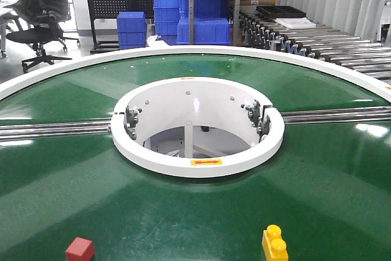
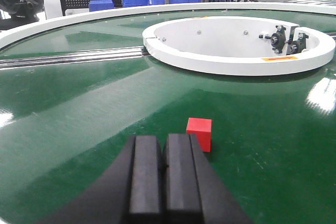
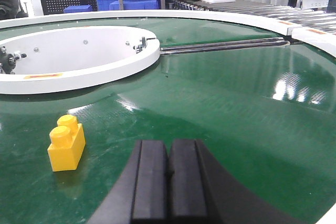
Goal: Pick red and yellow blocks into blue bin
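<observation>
blue crates [image 1: 203, 30] stacked (contents hidden) | red cube [image 1: 80, 249], yellow brick [image 1: 275, 246] on belt [image 1: 183, 212]

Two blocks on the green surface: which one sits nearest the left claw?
The red cube, plain-faced, just ahead of the shut left claw. The yellow studded brick lies by the right claw instead.

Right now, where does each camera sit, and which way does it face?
Front view: near edge, facing across the green table to the white ring; no robot part.
Left wrist: behind the shut left gripper, facing the red cube.
Right wrist: behind the shut right gripper; yellow brick at left.
Shared: front view shows both blocks.
</observation>
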